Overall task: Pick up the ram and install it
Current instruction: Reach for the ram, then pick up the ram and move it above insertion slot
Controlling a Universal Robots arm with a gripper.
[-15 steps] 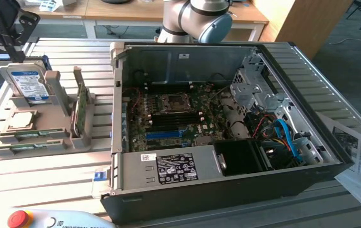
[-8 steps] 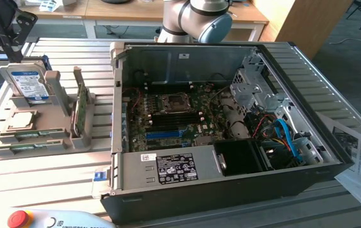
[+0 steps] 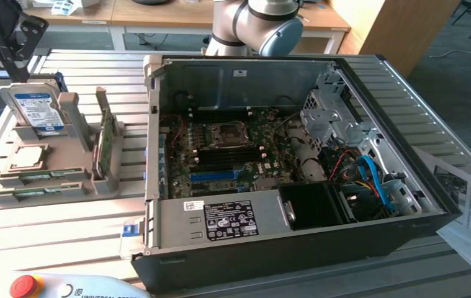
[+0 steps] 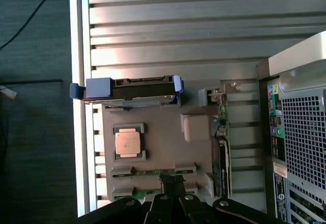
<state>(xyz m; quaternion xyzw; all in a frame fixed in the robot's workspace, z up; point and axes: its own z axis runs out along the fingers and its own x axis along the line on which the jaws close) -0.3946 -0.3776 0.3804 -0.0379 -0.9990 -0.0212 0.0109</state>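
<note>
Two thin green ram sticks stand on edge in slots at the near end of a grey holder (image 3: 69, 133): one ram stick (image 3: 41, 176) beside the CPU and its twin (image 3: 36, 193) in front of it. I cannot tell the two apart. In the wrist view they are the ram stick (image 4: 151, 172) and its twin (image 4: 133, 195). My black gripper (image 3: 16, 67) hangs high over the holder's far left end, apart from everything. Its fingers (image 4: 173, 179) are shut with nothing between them.
The holder also carries a hard drive (image 3: 38, 108), a CPU (image 3: 25, 157) and a taller green card (image 3: 104, 139) standing upright. An open PC case (image 3: 285, 155) with its motherboard (image 3: 218, 155) sits at the exterior view's right. A red stop button (image 3: 24, 285) lies near the front.
</note>
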